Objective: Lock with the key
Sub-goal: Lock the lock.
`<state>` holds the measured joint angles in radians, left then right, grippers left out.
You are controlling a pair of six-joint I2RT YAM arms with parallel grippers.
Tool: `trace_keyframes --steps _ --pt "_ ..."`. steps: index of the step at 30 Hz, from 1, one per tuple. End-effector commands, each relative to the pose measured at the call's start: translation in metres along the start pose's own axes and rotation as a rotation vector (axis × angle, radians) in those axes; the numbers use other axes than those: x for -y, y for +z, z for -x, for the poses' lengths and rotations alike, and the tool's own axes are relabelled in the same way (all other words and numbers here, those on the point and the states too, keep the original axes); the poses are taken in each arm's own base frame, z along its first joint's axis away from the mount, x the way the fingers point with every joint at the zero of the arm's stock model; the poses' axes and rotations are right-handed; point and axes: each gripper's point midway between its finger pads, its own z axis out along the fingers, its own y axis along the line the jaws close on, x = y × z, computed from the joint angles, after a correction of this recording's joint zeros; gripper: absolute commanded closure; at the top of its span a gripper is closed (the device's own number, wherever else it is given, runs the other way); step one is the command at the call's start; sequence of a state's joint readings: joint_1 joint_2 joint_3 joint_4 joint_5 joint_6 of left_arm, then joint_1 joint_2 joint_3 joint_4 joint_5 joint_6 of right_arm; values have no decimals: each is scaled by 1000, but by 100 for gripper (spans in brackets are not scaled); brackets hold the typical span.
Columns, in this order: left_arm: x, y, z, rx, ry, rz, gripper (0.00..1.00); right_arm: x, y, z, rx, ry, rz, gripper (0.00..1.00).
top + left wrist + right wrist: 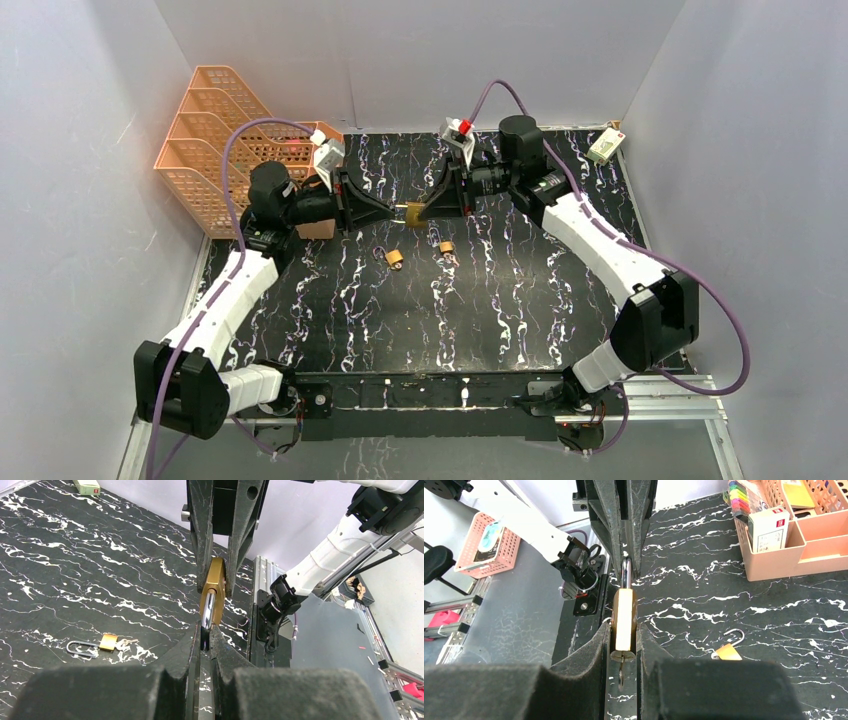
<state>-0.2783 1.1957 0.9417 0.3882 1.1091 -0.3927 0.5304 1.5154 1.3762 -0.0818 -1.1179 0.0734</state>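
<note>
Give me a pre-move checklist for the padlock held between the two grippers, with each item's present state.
1. Left gripper closed on the shackle: ok, the steel loop is pinched between its fingers.
2. Right gripper holding the padlock body: ok, the brass body is clamped on both sides.
3. Key in the keyhole: ok, it seems to stick out of the body's end, between the right fingers.
4. Shackle pushed fully home: cannot tell, the fingers hide the joint.
5. First loose padlock and second loose padlock out of the way: ok, both lie on the table, apart from the held lock.
</note>
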Motion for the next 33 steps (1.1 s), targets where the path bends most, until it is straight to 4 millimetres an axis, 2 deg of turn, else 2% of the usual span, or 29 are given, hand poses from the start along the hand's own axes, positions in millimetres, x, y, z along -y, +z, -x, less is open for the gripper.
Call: trace_keyframes --steps 1,13,14,15,16,17,25,29,33 --pt "17 -5 4 -17 11 -45 100 -37 -13 41 74 -223 79 100" --pt "12 -20 10 -14 21 -14 100 -41 -18 22 38 -178 95 100" --pt "12 -20 10 -16 17 -15 88 -42 -19 21 37 -174 94 100" --pt "12 -20 9 -18 19 -24 70 -42 -20 21 37 -172 95 100" --pt "12 -20 9 -17 15 -29 60 -43 -20 21 37 -172 101 100" --pt "13 -20 9 -14 14 -33 55 -44 -21 20 36 -172 111 100" --pt "31 -21 7 -12 0 -155 43 -56 -24 15 25 -163 221 100" --pt "50 -23 9 -4 35 -231 38 -52 -22 16 20 -147 236 100" --pt "53 -18 6 -12 29 -250 36 -48 -21 19 24 -160 239 100"
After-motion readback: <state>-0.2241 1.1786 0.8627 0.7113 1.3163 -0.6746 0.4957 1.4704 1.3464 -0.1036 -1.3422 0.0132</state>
